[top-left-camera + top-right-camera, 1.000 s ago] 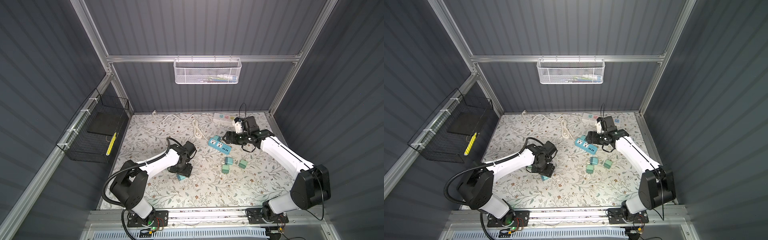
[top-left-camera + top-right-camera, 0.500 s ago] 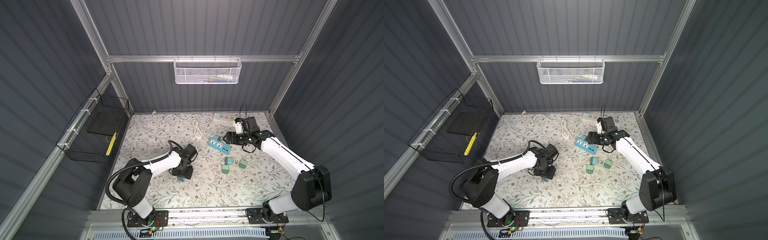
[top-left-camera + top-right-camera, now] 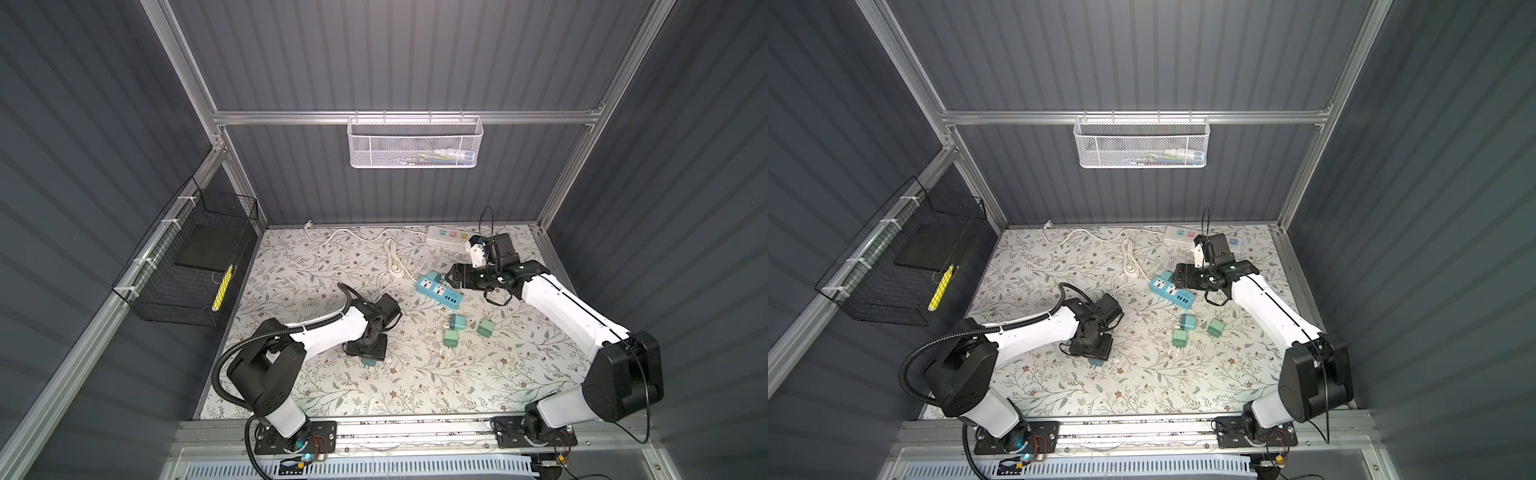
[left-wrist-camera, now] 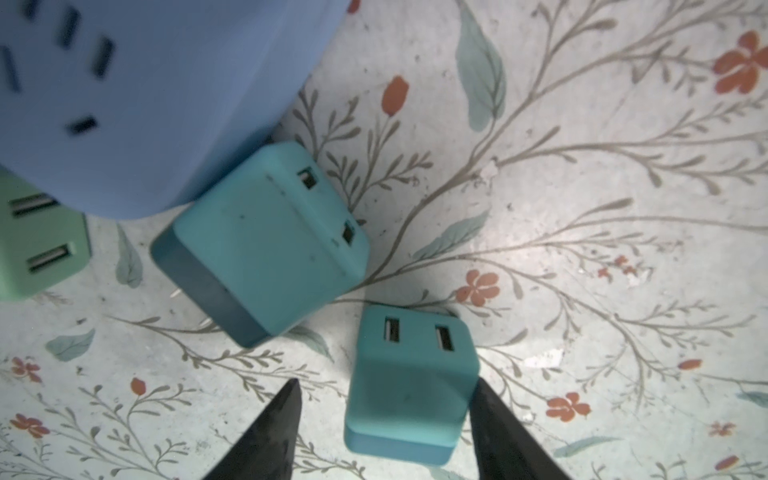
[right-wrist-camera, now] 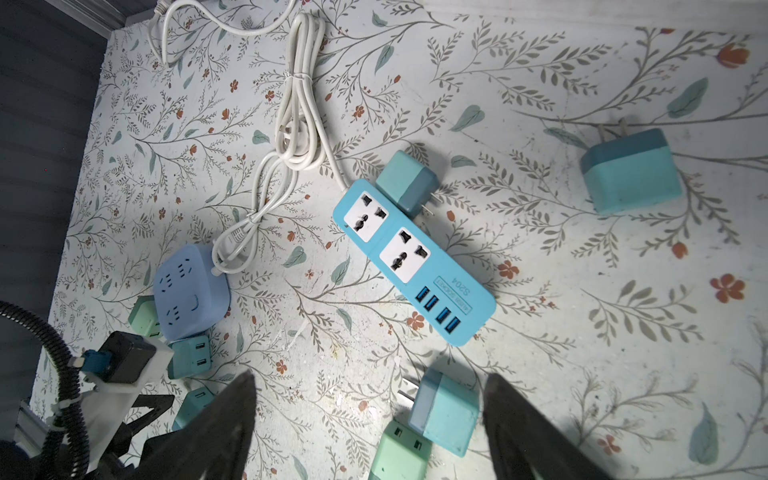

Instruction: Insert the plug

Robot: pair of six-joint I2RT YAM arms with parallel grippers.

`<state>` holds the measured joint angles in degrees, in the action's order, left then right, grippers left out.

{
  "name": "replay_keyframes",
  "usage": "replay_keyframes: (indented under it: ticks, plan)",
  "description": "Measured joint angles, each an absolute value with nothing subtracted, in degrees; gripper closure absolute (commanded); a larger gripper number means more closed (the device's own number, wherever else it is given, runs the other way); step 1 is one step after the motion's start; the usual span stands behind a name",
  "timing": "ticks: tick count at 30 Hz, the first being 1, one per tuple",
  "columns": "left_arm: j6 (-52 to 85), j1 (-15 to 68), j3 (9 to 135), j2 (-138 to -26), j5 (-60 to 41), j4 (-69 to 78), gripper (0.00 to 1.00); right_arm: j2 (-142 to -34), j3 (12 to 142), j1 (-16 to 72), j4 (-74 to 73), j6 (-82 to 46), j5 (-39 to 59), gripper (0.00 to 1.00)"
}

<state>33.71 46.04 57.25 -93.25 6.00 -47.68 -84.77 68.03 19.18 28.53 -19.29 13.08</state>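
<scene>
In a top view, the left claw (image 3: pixel 368 353) is set low on the worktop (image 3: pixel 415 386) over a plug (image 3: pixel 369 362), well apart from the strip (image 3: pixel 439 292). In the left wrist view, the plug is straddled by part-open jaws: one finger (image 4: pixel 486 411) touches it, the other stands clear. The pick-up is judged in hand, and a full closing is called for next. In the right wrist view, the right claw (image 5: pixel 370 376) is spread and empty.

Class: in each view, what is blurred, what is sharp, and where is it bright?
Left wrist view: the cube socket near the lens is blurred, the mat sharp. Right wrist view: the right gripper has dark, soft fingers, the power strip is crisp. Both top views: mat bright, walls dim.
</scene>
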Motion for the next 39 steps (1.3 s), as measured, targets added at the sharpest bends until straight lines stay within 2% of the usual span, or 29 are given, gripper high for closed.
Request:
replay_keyframes:
  ticks: [4,17,29,33,37,39]
  plan:
    - [34.17,46.04,57.04,-93.27,5.23,-47.33,0.43,-84.77,68.03,19.18,28.53,-19.25,13.08,0.15]
    - [34.15,46.46,55.4,-94.52,4.47,-46.41,0.48,-84.79,67.66,19.18,27.9,-19.27,13.34,0.17]
    - [31.94,46.48,53.65,-92.66,4.64,-43.11,0.72,-84.64,66.92,19.25,27.66,-19.51,14.22,0.19]
    - [28.99,46.68,53.67,-89.41,5.04,-39.64,0.73,-83.74,66.85,19.51,27.83,-19.42,15.27,0.2]
    - [24.91,47.72,54.57,-85.69,5.41,-33.45,0.74,-82.15,66.85,19.79,28.88,-18.02,18.92,0.27]
    - [22.22,48.45,54.83,-84.03,5.58,-28.99,0.75,-81.34,66.87,19.9,29.65,-17.32,21.32,0.37]
